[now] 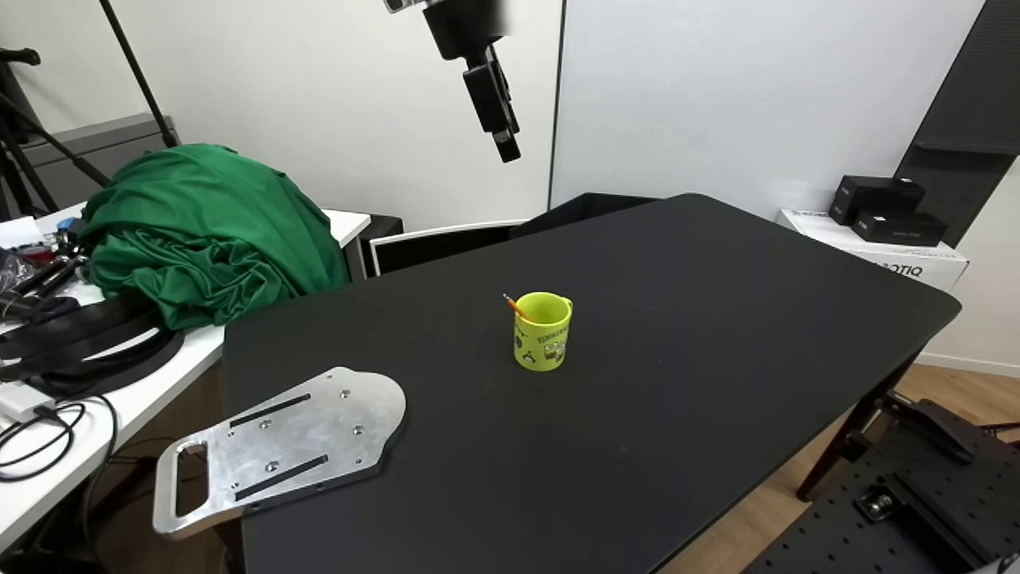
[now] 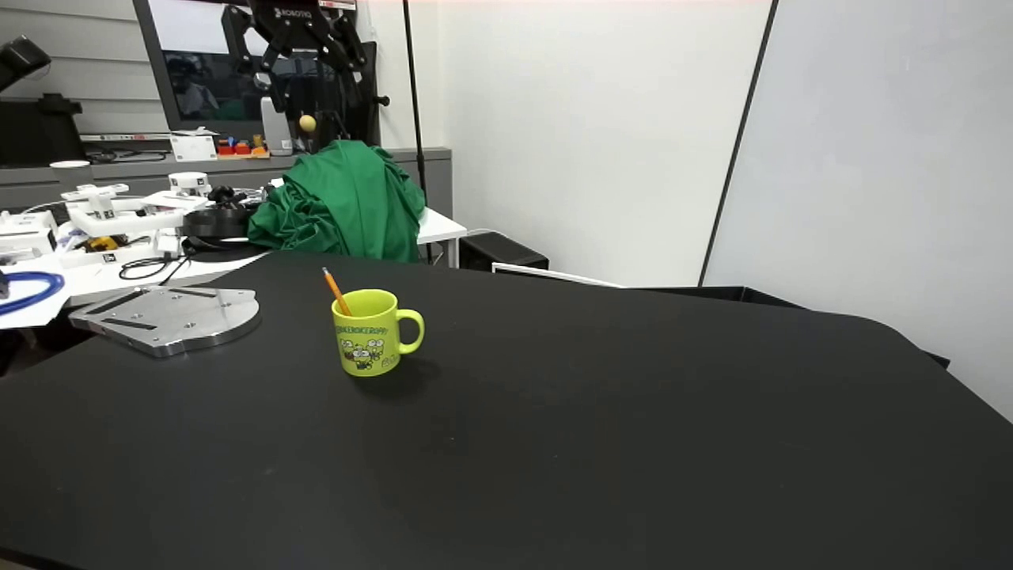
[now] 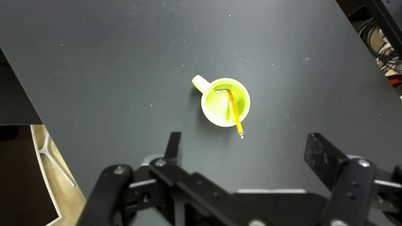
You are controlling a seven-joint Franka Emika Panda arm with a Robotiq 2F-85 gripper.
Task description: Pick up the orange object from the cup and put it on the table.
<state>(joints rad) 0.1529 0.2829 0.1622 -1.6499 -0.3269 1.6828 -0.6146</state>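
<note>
The orange stick (image 1: 517, 308) leans in the lime cup (image 1: 541, 344), its upper end past the rim. Both also show in an exterior view, the orange stick (image 2: 337, 293) and the cup (image 2: 372, 342). The cup stands upright on the black table (image 1: 677, 414). In the wrist view the orange stick (image 3: 235, 113) rests across the rim of the cup (image 3: 216, 121), its tip toward the gripper. My gripper (image 3: 245, 146) is open and empty. It hangs well above the table, apart from the cup, and shows in both exterior views at the top (image 1: 504, 143) (image 2: 313, 99).
A silver metal plate (image 1: 319, 430) with a handle slot lies at the table's edge. A green cloth (image 1: 207, 231) sits on a cluttered white desk (image 1: 151, 399) beside the table. A white box (image 1: 876, 247) with black boxes on it stands beyond another edge.
</note>
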